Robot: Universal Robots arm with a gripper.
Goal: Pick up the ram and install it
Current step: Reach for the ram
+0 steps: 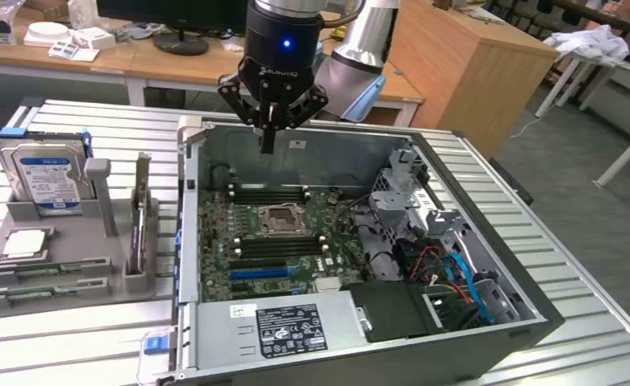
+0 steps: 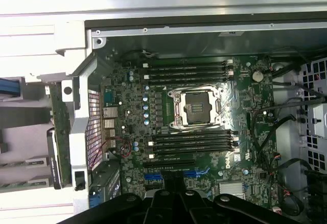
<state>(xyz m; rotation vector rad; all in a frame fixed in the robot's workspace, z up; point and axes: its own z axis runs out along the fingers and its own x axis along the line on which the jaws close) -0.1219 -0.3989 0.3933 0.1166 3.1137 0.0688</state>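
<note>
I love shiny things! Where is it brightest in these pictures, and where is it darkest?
Wrist view: glare turns the metal table nearly white, while the motherboard inside the computer case sits dimmer. Exterior view: a blue light glows above the gripper, and the case's corner beside the power supply is darkest.

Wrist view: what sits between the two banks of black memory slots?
The processor socket, framed in metal, lies between them; the exterior view shows it too.
</note>
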